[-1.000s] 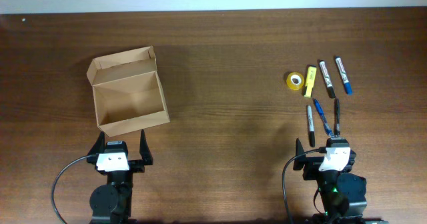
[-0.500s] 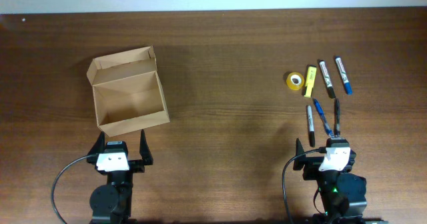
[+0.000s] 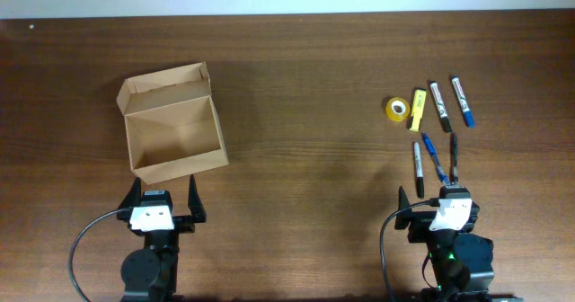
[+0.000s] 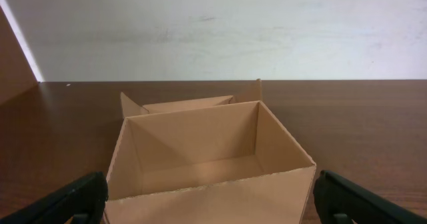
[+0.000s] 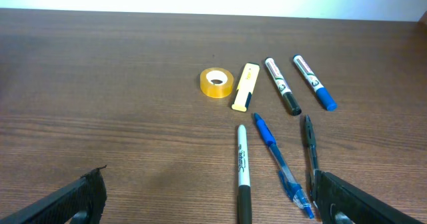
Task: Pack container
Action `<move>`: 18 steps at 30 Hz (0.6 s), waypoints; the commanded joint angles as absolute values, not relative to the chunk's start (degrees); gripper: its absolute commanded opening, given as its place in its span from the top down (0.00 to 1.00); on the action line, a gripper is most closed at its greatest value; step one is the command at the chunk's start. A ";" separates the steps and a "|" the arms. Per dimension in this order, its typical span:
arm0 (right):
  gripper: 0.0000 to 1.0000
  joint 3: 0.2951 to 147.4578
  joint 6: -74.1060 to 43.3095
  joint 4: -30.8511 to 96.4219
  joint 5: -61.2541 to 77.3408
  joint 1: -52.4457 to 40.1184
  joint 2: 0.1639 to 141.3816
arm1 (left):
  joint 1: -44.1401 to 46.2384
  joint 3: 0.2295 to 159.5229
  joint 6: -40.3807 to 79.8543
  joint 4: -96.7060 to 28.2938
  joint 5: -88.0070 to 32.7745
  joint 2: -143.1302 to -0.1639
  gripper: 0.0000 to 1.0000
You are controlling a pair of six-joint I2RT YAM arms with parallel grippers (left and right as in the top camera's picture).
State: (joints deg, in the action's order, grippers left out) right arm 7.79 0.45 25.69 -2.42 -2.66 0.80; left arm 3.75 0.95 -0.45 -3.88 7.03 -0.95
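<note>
The tan cardboard container [image 3: 173,133] stands open at the table's left, its flap lid folded back, and looks empty inside. It stands in the middle of the left wrist view [image 4: 207,157]. My left gripper [image 3: 163,197] is open and empty just in front of it [image 4: 213,201]. At the right lie a yellow tape roll [image 3: 396,108], a yellow utility knife, two markers [image 3: 439,106] [image 3: 462,101], a white marker [image 3: 419,168], a blue pen [image 3: 433,157] and a black pen [image 3: 454,156]. My right gripper [image 3: 429,192] is open and empty in front of them [image 5: 210,204].
A pale wall runs along the table's far edge [image 4: 213,31]. Bare brown tabletop [image 3: 305,140] lies between the container and the pens. Both arm bases sit at the near edge.
</note>
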 commanded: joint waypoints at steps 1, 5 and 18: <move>0.01 7.40 0.43 25.74 -2.13 -2.17 0.14 | 3.97 0.54 -0.91 -4.12 6.17 -0.40 0.01; 0.01 7.40 0.43 25.74 -2.11 -2.17 0.14 | 3.97 0.54 -0.91 -4.12 6.17 -0.40 0.00; 0.01 7.40 0.43 25.74 -2.13 -2.17 0.14 | 3.97 0.54 -0.91 -4.29 5.32 -0.40 0.01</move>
